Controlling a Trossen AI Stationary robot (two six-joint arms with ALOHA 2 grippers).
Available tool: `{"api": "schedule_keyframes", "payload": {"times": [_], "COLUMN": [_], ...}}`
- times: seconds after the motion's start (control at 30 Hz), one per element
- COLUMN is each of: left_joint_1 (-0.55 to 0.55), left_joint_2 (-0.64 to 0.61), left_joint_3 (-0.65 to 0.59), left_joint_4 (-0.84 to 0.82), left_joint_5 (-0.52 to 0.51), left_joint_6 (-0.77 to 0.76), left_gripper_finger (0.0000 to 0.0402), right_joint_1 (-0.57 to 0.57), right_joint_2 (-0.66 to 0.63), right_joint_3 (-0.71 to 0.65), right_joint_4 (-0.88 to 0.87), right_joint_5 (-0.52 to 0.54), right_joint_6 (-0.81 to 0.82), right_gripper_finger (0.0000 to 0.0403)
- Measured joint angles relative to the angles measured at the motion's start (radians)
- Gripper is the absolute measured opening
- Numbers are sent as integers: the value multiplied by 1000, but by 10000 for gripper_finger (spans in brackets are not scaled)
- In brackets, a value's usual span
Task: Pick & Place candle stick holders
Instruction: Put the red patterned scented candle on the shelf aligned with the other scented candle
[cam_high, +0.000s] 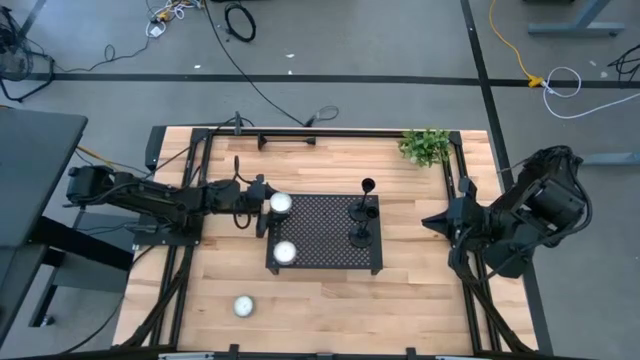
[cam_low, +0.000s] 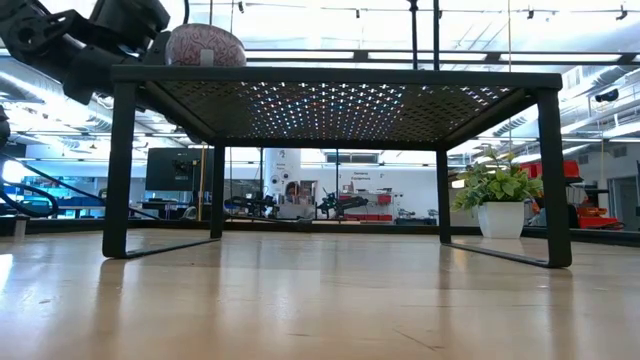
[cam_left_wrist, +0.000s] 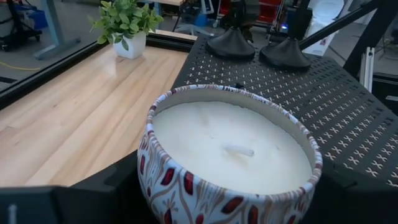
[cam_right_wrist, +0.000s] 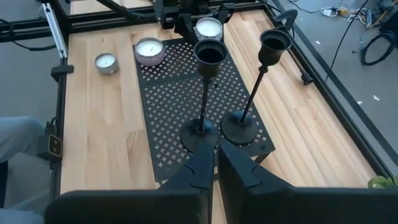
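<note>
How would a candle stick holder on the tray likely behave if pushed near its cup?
The candle stick holder would probably tip: long thin stem, small round base. It looks rigid, unlikely to bend. The perforated tray may catch its base.

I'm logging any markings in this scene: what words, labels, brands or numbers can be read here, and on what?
None can be read.
The candle tin at the left claw bears only a red leaf pattern, no words.
Signs in the room behind the tray are too small and blurred to read.
</note>
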Motion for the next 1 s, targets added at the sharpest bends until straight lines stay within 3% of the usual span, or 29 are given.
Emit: {"api": "schedule_keyframes", "payload": {"times": [0.4, 0.6, 1.0], "left_joint_1": [6, 5, 5], "left_joint_2": [2, 2, 2], "left_joint_3": [-1, -2, -3], "left_joint_4": [22, 35, 125], "left_joint_5": [37, 38, 40], "left_joint_6": [-30, -53, -73], "left_gripper_finger": [284, 318, 302], "right_joint_1": [0, 0, 0], "right_joint_2": [0, 0, 0], "right_joint_3": [0, 0, 0], "right_joint_4": [8, 8, 19], "right_joint_5": [-5, -5, -5], "right_joint_6": [-7, -7, -8], "right_gripper_finger": [20, 20, 20]}}
